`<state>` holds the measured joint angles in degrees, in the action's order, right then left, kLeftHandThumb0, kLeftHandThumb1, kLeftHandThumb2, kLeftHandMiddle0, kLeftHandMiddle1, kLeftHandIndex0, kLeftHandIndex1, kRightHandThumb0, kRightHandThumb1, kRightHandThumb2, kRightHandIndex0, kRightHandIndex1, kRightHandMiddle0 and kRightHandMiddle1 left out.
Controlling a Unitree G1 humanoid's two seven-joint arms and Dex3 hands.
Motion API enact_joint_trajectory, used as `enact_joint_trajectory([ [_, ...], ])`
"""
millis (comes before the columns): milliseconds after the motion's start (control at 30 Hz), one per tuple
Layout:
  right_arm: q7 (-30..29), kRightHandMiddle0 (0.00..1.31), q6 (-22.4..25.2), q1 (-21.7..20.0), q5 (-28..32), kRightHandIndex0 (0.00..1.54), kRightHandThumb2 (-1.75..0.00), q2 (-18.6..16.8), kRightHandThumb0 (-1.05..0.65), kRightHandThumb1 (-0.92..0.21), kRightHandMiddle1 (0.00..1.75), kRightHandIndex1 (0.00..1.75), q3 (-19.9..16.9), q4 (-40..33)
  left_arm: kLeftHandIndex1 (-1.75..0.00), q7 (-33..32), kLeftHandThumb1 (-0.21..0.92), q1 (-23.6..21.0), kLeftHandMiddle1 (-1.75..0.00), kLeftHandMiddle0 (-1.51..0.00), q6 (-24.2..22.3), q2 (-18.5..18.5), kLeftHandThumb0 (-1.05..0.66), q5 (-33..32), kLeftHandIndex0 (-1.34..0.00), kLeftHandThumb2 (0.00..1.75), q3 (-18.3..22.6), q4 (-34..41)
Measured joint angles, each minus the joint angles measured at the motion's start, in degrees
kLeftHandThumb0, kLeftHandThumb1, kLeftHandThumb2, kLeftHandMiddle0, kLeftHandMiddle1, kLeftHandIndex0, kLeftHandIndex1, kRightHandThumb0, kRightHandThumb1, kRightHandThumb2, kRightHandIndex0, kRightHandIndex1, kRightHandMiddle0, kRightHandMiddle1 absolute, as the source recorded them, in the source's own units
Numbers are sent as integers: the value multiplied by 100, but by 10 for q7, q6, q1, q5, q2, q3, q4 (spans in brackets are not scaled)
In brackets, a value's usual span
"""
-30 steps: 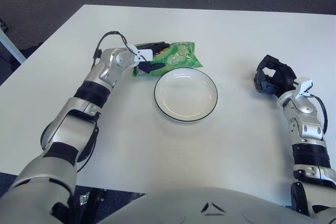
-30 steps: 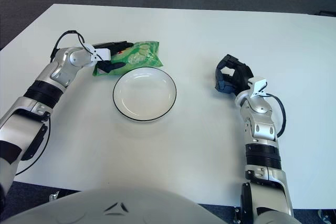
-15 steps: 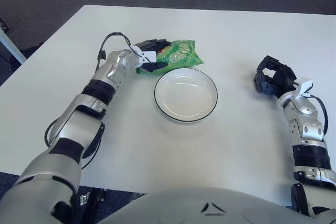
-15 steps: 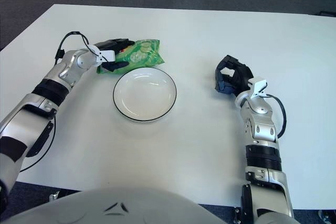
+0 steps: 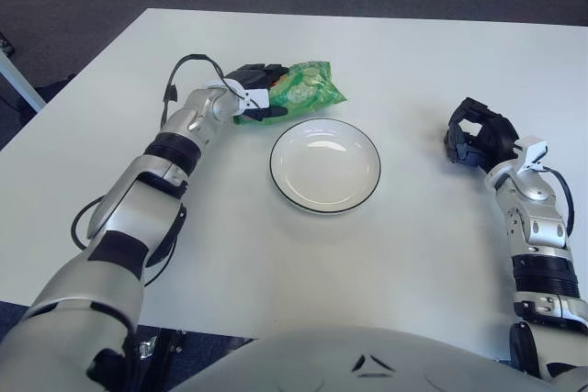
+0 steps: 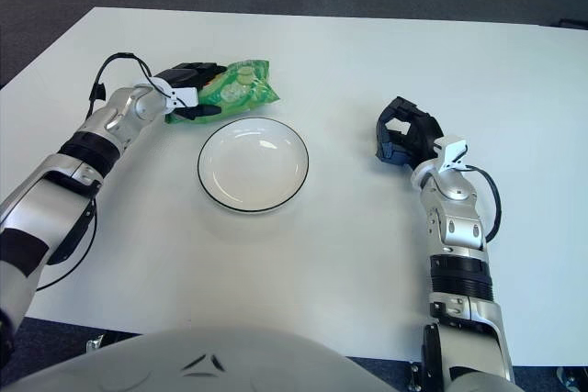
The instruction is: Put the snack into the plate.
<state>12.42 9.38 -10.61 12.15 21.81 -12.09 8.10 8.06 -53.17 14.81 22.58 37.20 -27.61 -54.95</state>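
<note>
A green snack bag (image 5: 308,87) is held just beyond the far-left rim of the plate, tilted and seemingly lifted a little off the table. My left hand (image 5: 260,92) is shut on the bag's left end, its black fingers wrapped over and under it. The white plate (image 5: 324,164) with a thin dark rim lies in the middle of the table and holds nothing. My right hand (image 5: 478,134) shows to the right of the plate, fingers curled with nothing in them.
The white table (image 5: 386,52) stretches wide around the plate. Dark carpet lies beyond its far edge. A black cable loops at my left wrist (image 5: 188,66).
My left hand has closed on the snack bag and drawn it up and slightly away from the plate's rim. The right hand has stayed still.
</note>
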Motion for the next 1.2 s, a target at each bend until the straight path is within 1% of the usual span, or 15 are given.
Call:
enact_joint_trajectory([
  [267,0,55,7,3,0,123,-121,0,-45,-40,175,175,1,-5,-55,-101,87,-23,-60,0,5,-4,-105,21,0,21,-20,-87],
  [300,0,54,8,4,0,123,-121,0,-45,-40,175,175,1,-6,-57,-112,84,-23,-75,0,7,-4,-102,22,0,21,-21,-93],
  [367,0,54,9,4,0,123,-121,0,-45,-41,175,175,0,-7,-57,-133,82,-23,-81,0,7,-5,-101,23,0,21,-23,-104],
  [400,0,54,9,4,0,123,-121,0,-45,-41,175,175,0,-7,-61,-142,76,-23,-99,0,7,-5,-95,23,0,30,-24,-109],
  [433,0,54,9,4,0,123,-121,0,-45,-41,175,175,0,-7,-69,-150,63,-23,-115,0,7,-6,-85,23,0,48,-24,-113],
  [467,0,54,9,4,0,123,-121,0,-45,-41,175,175,0,-8,-74,-159,54,-23,-126,0,7,-7,-79,23,0,63,-25,-118],
  [500,0,54,9,4,0,123,-121,0,-45,-41,175,175,0,-8,-76,-166,50,-23,-129,0,7,-8,-77,23,0,68,-25,-122],
  [567,0,54,9,4,0,123,-121,0,-45,-41,175,175,0,-7,-106,-180,32,-23,-153,0,7,-11,-58,23,0,95,-25,-129],
  [633,1,54,9,5,1,123,-121,0,-45,-41,175,175,-1,-7,-117,-193,26,-23,-162,0,7,-14,-52,23,0,105,-25,-134],
  [667,1,54,9,5,1,123,-121,0,-45,-41,175,175,-1,-7,-137,-199,21,-23,-166,-4,8,-15,-41,23,0,115,-25,-136],
  [767,3,54,9,4,2,122,-121,0,-45,-41,175,175,-1,-6,-162,-219,15,-25,-172,-11,9,-20,-21,18,0,131,-22,-149],
  [867,5,54,9,4,3,122,-121,0,-45,-41,175,175,-1,-5,-171,-239,33,-28,-174,-38,8,-24,22,17,-17,122,-21,-161],
  [967,8,54,9,3,3,122,-121,0,-45,-41,175,175,-1,-4,-173,-257,28,-30,-163,-55,7,-26,9,17,-38,129,-21,-169],
  [1100,9,54,9,3,3,122,-120,0,-45,-41,175,175,-1,-2,-174,-276,11,-32,-145,-78,4,-26,2,16,-63,145,-19,-174],
  [1200,11,54,9,2,3,121,-120,0,-45,-41,175,175,-2,-2,-175,-286,2,-32,-137,-88,4,-27,1,13,-72,153,-15,-175],
])
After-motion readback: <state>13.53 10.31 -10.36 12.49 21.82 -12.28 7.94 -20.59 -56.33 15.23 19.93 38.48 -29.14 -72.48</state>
